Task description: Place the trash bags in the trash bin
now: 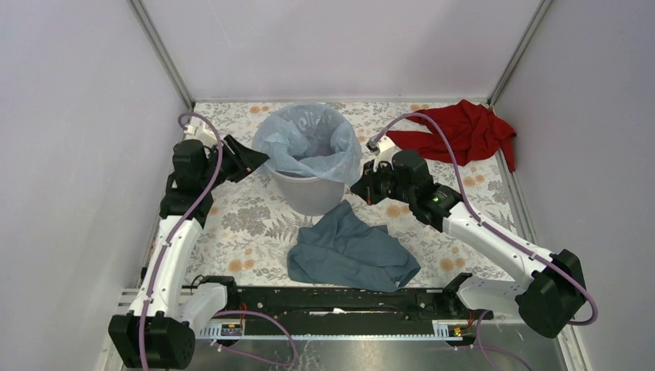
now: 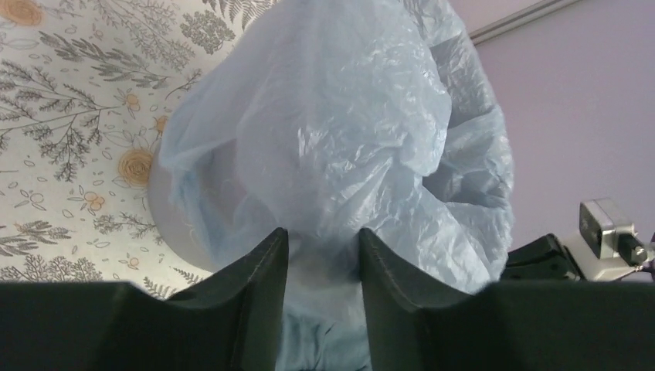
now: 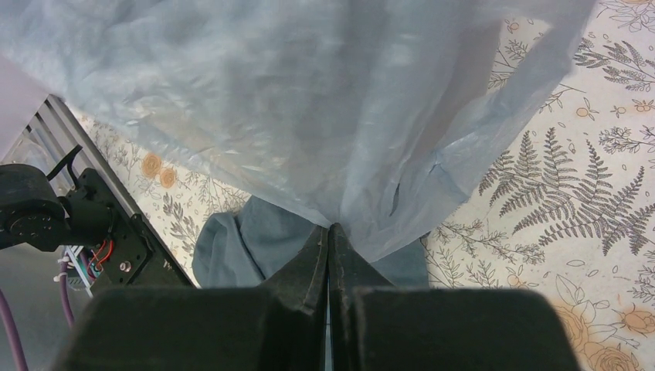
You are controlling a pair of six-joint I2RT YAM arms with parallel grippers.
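Note:
The trash bin (image 1: 310,195), round and light grey, stands mid-table. The pale-blue trash bag (image 1: 307,141) lines its mouth and drapes over the rim. My left gripper (image 1: 252,161) is at the bag's left edge. In the left wrist view it (image 2: 323,259) is open, with crinkled bag plastic (image 2: 340,131) lying between the spread fingers (image 2: 266,267); a bit of bin wall (image 2: 161,207) shows at the left. My right gripper (image 1: 361,185) is at the bag's right side. In the right wrist view it (image 3: 330,229) is shut on a fold of the bag (image 3: 309,100), which hides the bin.
A slate-blue cloth (image 1: 351,251) lies in front of the bin and shows under the right gripper (image 3: 247,239). A red cloth (image 1: 466,130) lies at the back right. White walls enclose the table; the black arm rail (image 1: 332,301) runs along the near edge.

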